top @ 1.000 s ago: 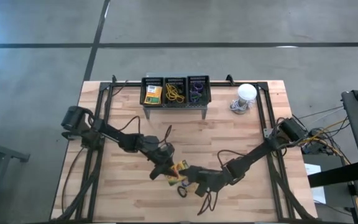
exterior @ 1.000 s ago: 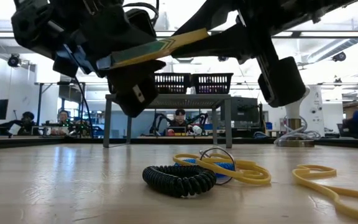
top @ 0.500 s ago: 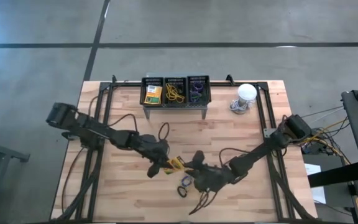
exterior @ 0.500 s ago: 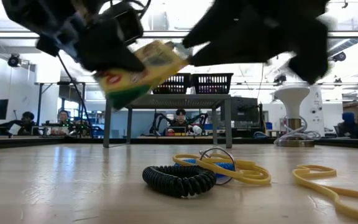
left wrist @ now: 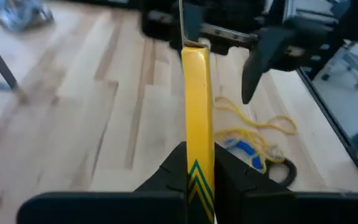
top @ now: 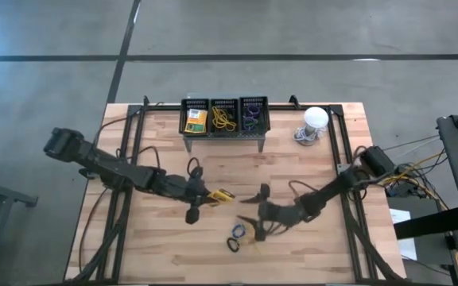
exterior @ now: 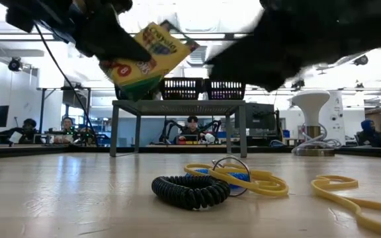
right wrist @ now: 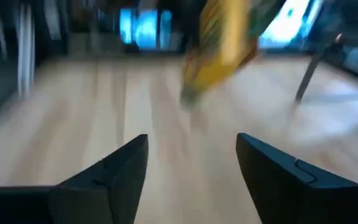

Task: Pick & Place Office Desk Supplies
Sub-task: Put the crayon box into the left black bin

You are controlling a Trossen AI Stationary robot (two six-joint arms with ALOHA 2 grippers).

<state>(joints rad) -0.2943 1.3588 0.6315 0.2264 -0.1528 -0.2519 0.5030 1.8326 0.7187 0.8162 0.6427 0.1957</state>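
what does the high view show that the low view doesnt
Only the high view shows into the three bins: a second crayon box, yellow rubber bands and purple loops, plus the left pincer shut on the crayon box and the right pincer open. Only the low view shows people seated beyond the table and the box's printed face. Both show the held box, the black coil loop and the white dome.

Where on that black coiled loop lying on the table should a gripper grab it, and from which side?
Probably from straight above. The black coiled loop lies flat on the table, so one finger could drop into its open centre and the other outside, pinching one strand of the ring. Its side away from the yellow rubber band and the blue loop looks safest, since they crowd against the other edge.
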